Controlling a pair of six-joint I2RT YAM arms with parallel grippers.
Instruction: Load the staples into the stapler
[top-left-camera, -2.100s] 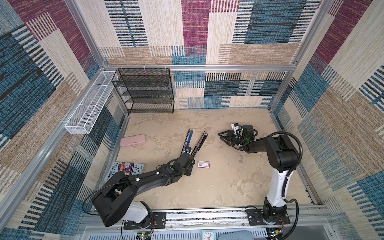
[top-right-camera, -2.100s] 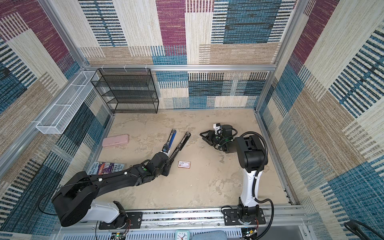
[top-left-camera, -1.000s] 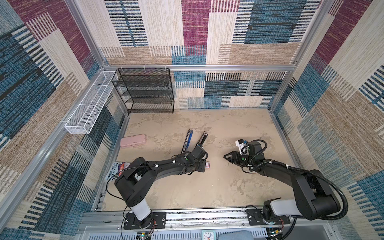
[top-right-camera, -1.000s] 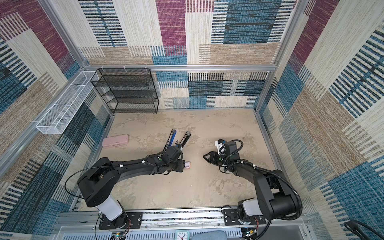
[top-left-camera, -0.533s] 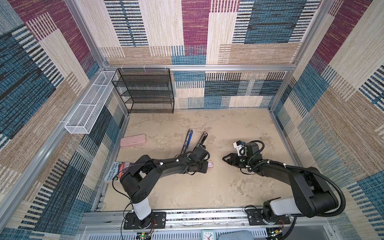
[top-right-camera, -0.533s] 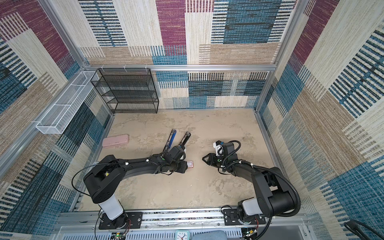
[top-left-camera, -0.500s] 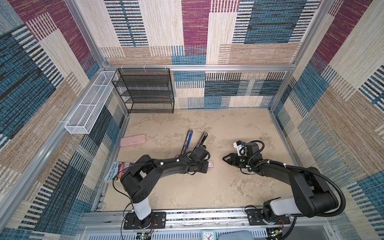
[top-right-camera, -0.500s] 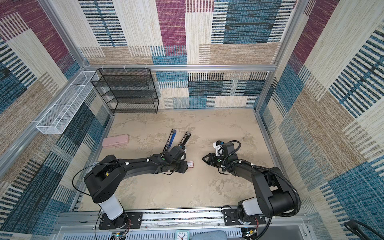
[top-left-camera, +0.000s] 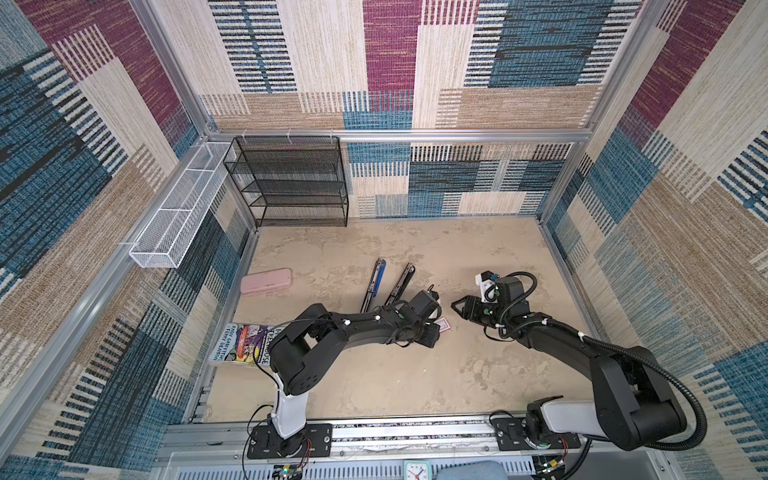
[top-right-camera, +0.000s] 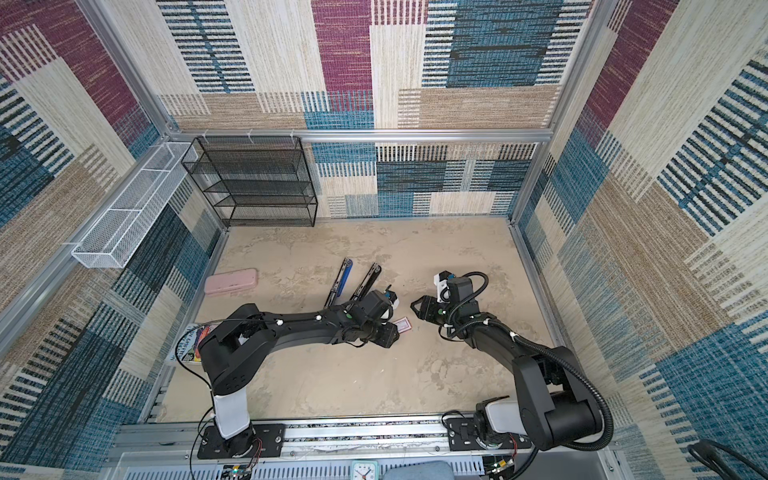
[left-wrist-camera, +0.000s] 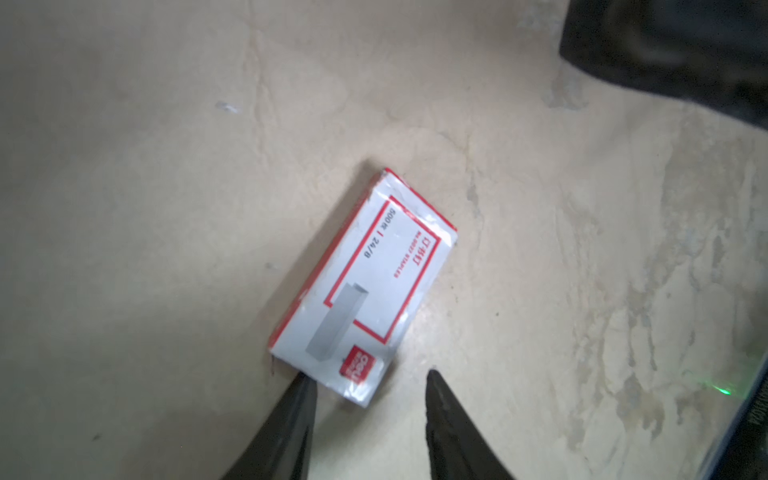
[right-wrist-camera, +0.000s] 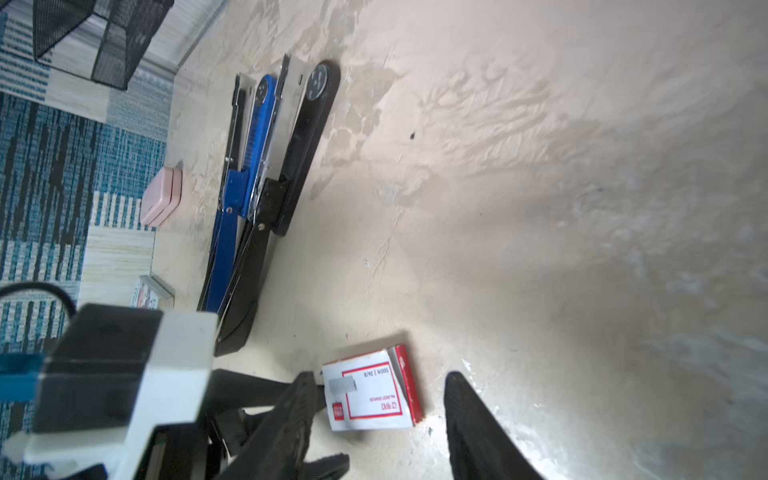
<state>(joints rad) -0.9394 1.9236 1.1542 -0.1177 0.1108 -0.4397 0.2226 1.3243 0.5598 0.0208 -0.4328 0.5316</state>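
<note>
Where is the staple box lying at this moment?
In both top views the staple box lies flat mid-table, between the left claw and right claw, near the open staplers.

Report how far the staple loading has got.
Done: the stapler lies swung open. In hand: the left gripper and right gripper, both open, are at the staple box, neither gripping it. Left: extract a strip, seat it, close the stapler.

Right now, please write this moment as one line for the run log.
left gripper: open, at one end of small white red-bordered staple box | right gripper: open, empty, facing box | blue stapler and black stapler: both open, untouched
</note>
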